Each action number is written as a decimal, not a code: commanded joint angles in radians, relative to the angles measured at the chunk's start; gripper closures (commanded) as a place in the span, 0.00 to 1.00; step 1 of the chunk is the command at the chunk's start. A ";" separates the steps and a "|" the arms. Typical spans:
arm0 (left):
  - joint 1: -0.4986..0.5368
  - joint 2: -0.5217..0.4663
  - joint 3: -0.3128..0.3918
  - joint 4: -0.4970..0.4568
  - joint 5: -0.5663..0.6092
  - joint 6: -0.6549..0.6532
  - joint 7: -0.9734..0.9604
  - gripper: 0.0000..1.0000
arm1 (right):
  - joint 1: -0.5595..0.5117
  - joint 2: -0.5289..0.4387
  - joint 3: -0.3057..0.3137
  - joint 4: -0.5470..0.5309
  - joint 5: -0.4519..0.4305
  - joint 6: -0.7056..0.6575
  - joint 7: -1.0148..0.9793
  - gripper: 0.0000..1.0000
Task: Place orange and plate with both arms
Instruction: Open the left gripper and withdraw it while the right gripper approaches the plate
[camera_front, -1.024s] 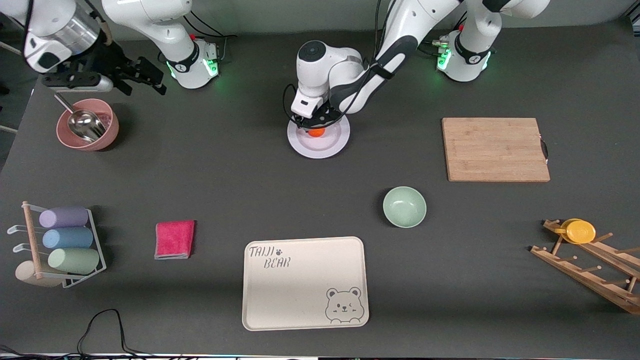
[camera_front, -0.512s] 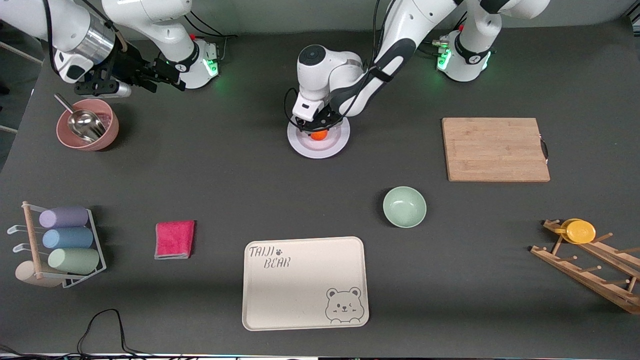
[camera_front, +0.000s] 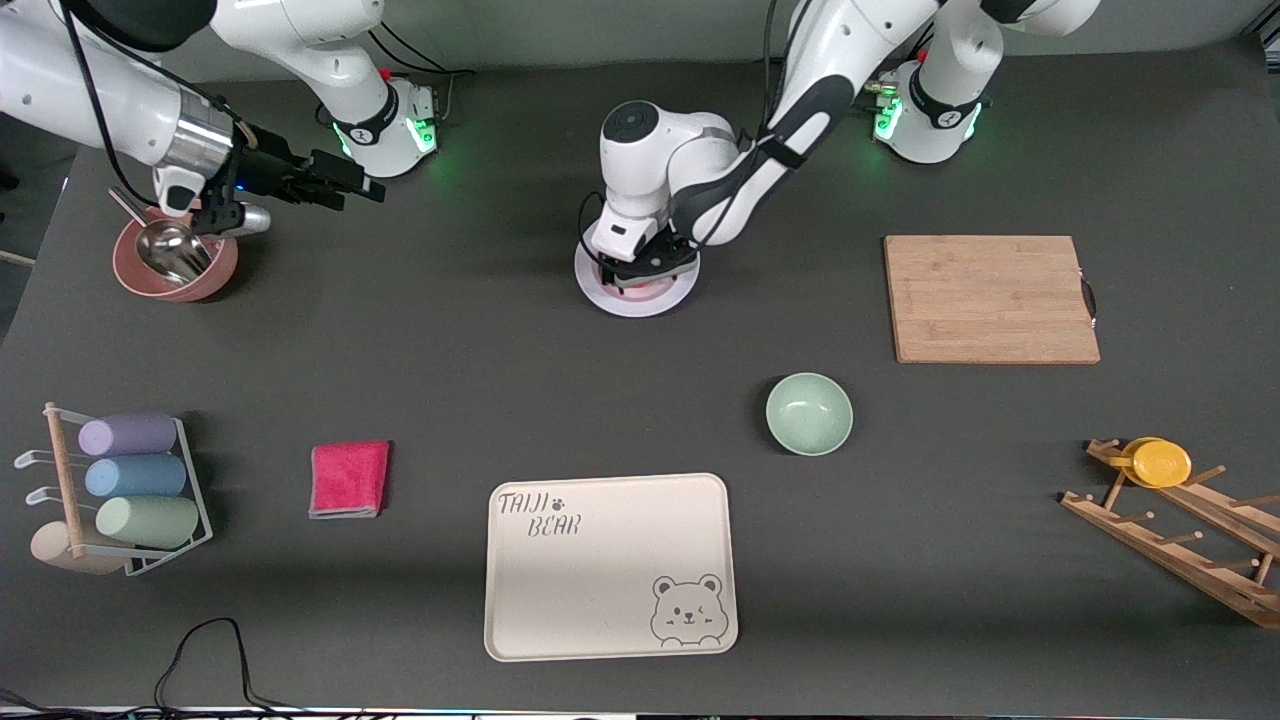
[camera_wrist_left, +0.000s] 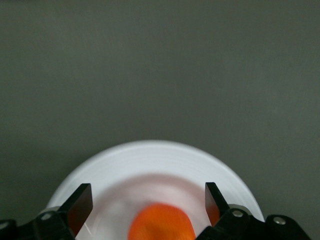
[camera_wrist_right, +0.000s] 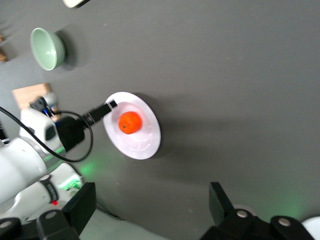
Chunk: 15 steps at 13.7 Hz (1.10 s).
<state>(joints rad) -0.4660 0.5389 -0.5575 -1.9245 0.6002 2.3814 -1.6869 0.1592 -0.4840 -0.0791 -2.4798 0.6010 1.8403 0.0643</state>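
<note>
The big dark table (camera_front: 400, 360) holds everything. The left arm (camera_front: 800, 90) reaches from its base down to the middle of the table. The right arm (camera_front: 90, 90) is up in the air at its own end of the table.

Well away from both claws, nearer the front camera, lies the cream bear tray (camera_front: 610, 566). The wooden cutting board (camera_front: 990, 298) lies toward the left arm's end of the table.

The plate (camera_front: 636, 297) is right under the left gripper (camera_wrist_left: 149, 207). It is round and white. The pink bowl (camera_front: 176, 262) with a shiny metal scoop (camera_front: 168, 248) in it sits far below the right gripper (camera_front: 345, 185) and off to one side. The pale-green bowl (camera_front: 809, 413) is nearer the front camera than the left claw, well apart from it. The red cloth (camera_front: 349, 479) lies well apart from both claws.

The orange (camera_wrist_left: 161, 223) sits in the middle of the plate. The left claw is spread wide, with one finger on each side of the orange, and neither finger touches it. The right claw is spread too, and it holds nothing.
</note>
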 joint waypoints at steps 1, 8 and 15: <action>0.097 -0.094 -0.053 -0.014 -0.098 -0.050 0.144 0.00 | 0.010 -0.013 -0.007 -0.120 0.144 0.101 -0.140 0.00; 0.377 -0.362 -0.081 0.061 -0.421 -0.358 0.755 0.00 | 0.013 0.180 -0.007 -0.228 0.483 0.197 -0.596 0.00; 0.702 -0.476 -0.059 0.249 -0.574 -0.666 1.234 0.00 | 0.066 0.519 -0.001 -0.238 0.882 0.195 -1.147 0.00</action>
<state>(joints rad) 0.1449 0.0636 -0.6155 -1.7506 0.0690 1.8102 -0.6050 0.1916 -0.0636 -0.0790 -2.7359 1.3792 2.0272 -0.9528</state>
